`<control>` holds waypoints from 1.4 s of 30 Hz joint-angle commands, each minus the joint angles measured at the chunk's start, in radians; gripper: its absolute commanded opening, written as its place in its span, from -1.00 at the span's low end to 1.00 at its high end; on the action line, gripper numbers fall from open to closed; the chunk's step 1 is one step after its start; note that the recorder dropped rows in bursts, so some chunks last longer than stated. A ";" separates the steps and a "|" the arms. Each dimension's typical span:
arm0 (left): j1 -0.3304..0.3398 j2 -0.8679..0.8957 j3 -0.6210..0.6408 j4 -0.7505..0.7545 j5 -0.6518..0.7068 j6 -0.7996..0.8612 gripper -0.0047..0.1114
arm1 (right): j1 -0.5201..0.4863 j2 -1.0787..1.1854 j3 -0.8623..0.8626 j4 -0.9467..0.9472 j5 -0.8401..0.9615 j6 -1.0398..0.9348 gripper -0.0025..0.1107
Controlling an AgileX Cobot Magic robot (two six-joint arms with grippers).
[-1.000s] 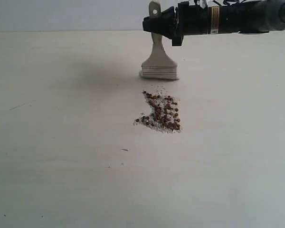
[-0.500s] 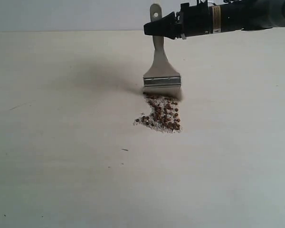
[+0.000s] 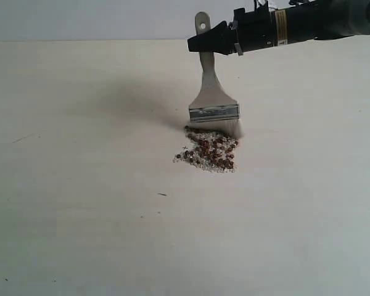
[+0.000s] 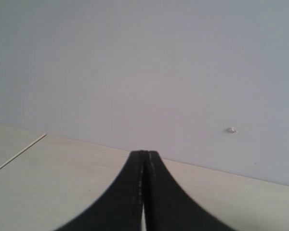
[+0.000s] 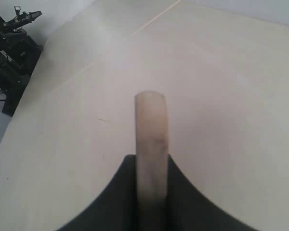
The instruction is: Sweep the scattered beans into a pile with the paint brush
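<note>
We see the table stretching open on every side of the pile. Above the pile, our right gripper clamps the paint brush by its handle, and the bristles touch the pile's far edge. Our left gripper is pressed together, holding nothing. A few beans stray at the pile's left edge.

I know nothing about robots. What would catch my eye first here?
A dark pile of beans sits in the middle of the pale table, the only colour on it. Just behind it a paint brush stands upright, its bristles touching the pile's far edge. The black right gripper reaches in from the right and clamps the handle near its top.
</note>
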 commanded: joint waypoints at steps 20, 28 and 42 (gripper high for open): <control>-0.005 -0.003 0.003 -0.008 0.001 0.003 -0.92 | 0.016 -0.012 -0.004 0.017 0.002 -0.098 -0.96; -0.005 -0.003 0.003 -0.008 0.001 0.003 -0.92 | 0.013 -0.033 -0.004 0.057 0.002 -0.129 -0.96; -0.005 -0.003 0.003 -0.008 0.001 0.003 -0.92 | 0.032 -0.030 -0.004 0.083 0.002 -0.174 -0.96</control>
